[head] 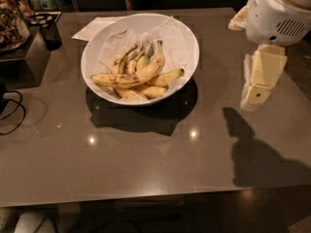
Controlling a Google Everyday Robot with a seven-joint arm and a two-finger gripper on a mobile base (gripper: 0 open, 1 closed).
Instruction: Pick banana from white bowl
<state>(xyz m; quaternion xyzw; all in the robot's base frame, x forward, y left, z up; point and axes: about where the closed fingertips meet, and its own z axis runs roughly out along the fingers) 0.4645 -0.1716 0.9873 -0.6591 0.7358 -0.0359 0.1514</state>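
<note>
The banana (pixel 137 75), long, curved and brown-speckled, lies on top of several shorter bananas (pixel 154 85) in the white bowl (pixel 190 39). The bowl is lined with crinkled white paper and stands on the dark table at the back centre. My gripper (pixel 254 99) hangs from the white arm (pixel 279 11) at the right. It is above the table, well to the right of the bowl and not touching it. It holds nothing that I can see.
A dark box (pixel 30 57) with a black cup (pixel 50 34) stands at the far left, and a black cable (pixel 10 111) lies in front of it. A sheet of paper (pixel 96 27) lies behind the bowl. The table's front edge (pixel 146 197) runs across the bottom.
</note>
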